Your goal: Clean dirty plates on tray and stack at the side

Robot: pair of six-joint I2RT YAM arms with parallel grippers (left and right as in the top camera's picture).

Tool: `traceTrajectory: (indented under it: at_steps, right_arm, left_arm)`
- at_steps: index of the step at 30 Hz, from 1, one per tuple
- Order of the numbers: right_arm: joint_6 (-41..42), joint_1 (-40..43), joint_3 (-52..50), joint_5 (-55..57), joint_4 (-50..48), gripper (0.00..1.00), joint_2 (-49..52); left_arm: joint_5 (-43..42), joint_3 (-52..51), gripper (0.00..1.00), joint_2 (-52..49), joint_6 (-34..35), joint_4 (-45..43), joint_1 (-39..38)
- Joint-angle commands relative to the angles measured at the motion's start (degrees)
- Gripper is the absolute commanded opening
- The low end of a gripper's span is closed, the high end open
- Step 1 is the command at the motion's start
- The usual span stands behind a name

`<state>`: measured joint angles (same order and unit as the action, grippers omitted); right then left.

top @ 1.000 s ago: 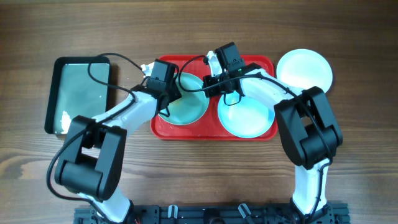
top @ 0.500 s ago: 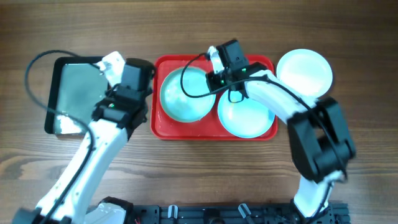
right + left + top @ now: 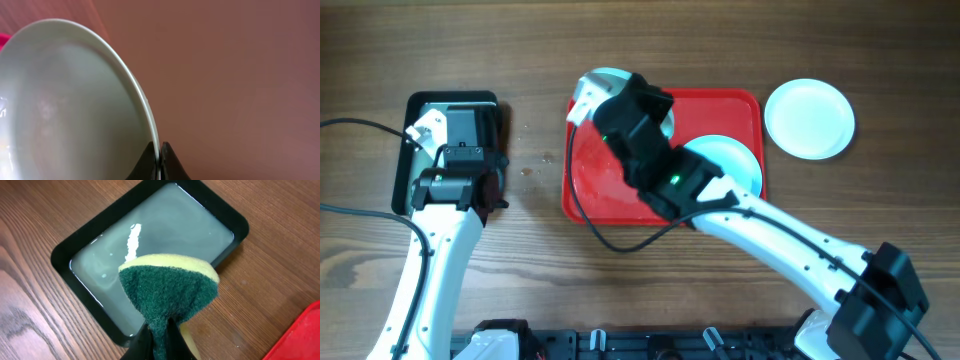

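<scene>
My right gripper (image 3: pixel 160 152) is shut on the rim of a pale turquoise plate (image 3: pixel 65 100) and holds it tilted on edge, up in the air. In the overhead view only a bit of that plate (image 3: pixel 601 76) shows behind the raised right wrist, above the red tray (image 3: pixel 590 195). A second turquoise plate (image 3: pixel 730 158) lies on the tray's right half. The white plate (image 3: pixel 809 118) lies on the table right of the tray. My left gripper (image 3: pixel 160 337) is shut on a green and yellow sponge (image 3: pixel 167 287) above the near corner of the dark pan.
The dark metal pan (image 3: pixel 65 255) at the far left holds cloudy water (image 3: pixel 155 235); it also shows in the overhead view (image 3: pixel 404 160). A few wet spots (image 3: pixel 528 170) lie on the wood between pan and tray. The right arm (image 3: pixel 770 230) crosses over the tray.
My left arm has swung from the tray to the pan with the sponge. My right gripper has lifted the left turquoise plate off the tray, high toward the camera.
</scene>
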<state>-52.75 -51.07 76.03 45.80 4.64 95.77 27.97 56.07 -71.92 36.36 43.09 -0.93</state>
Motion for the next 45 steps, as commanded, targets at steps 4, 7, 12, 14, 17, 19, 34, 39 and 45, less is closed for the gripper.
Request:
traceTrajectory:
  at_steps: [4, 7, 12, 14, 17, 19, 34, 39, 45]
  right_arm:
    - [-24.3, -5.9, 0.0, 13.9, -11.6, 0.04, -0.7]
    - [-25.2, -6.8, 0.0, 15.1, -14.7, 0.04, -0.7]
    - [-10.6, -5.9, 0.0, 14.3, -14.3, 0.04, -0.7]
    - [9.7, -3.6, 0.0, 8.5, -6.5, 0.04, -0.7]
    - [19.5, 2.7, 0.0, -19.5, 11.3, 0.04, 0.2]
    - [28.5, 6.8, 0.0, -27.6, 14.7, 0.04, 0.3]
    - [51.9, 31.3, 0.0, -46.5, 22.5, 0.04, -2.2]
    - [64.8, 51.0, 0.0, -57.0, 23.3, 0.04, -0.5]
    - [67.7, 68.3, 0.0, -60.7, 28.7, 0.04, 0.1]
  left_arm:
    - [-1.6, -0.2, 0.04, 0.7, 0.6, -0.1, 0.5]
    - [-1.6, -0.2, 0.04, 0.7, 0.6, 0.1, 0.5]
    - [-1.6, -0.2, 0.04, 0.7, 0.6, 0.1, 0.5]
    - [-1.6, -0.2, 0.04, 0.7, 0.6, 0.1, 0.5]
    - [-1.6, -0.2, 0.04, 0.7, 0.6, 0.1, 0.5]
    - [-2.0, -0.2, 0.04, 0.7, 0.6, 0.1, 0.5]
    - [-2.0, -0.2, 0.04, 0.7, 0.6, -0.2, 0.5]
    - [-2.0, -0.2, 0.04, 0.7, 0.6, -0.1, 0.5]
    - [-4.2, -0.2, 0.04, 0.7, 0.6, -0.8, 0.5]
